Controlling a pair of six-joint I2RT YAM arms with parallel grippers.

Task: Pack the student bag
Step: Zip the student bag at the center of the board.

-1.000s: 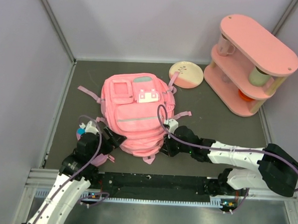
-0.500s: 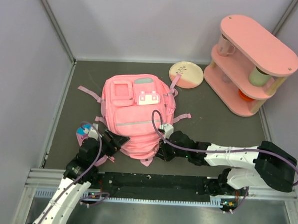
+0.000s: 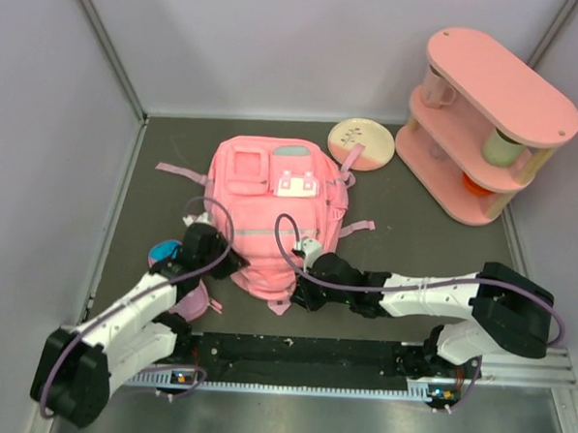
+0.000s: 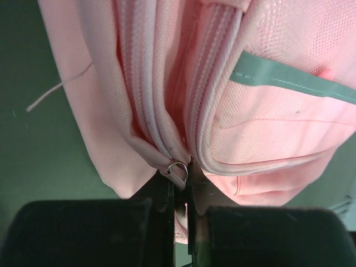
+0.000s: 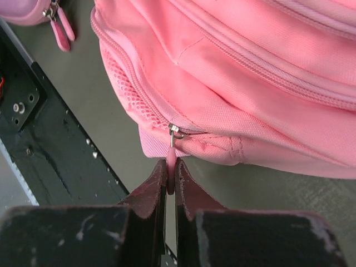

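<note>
Where the table (image 3: 414,242) is viewed from above, the backpack (image 3: 274,216) lies flat at centre, pink, with front pockets (image 3: 241,167), a white-and-mint patch (image 3: 293,183) and a grey stripe (image 3: 254,232). The left gripper (image 3: 226,265) meets its 8 o'clock corner, the right gripper (image 3: 300,293) its 6 o'clock edge. Only the wrist views show the grips: left jaws pinch a ringed zipper tab (image 4: 179,173); right jaws pinch a pink zipper pull (image 5: 172,161).

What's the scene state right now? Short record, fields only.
bag: student bag lying on the table, front pockets up
left gripper: shut on the ringed zipper pull at the bag's left side
right gripper: shut on the pink zipper pull at the bag's near edge
nearby: plate, pink shelf
</note>
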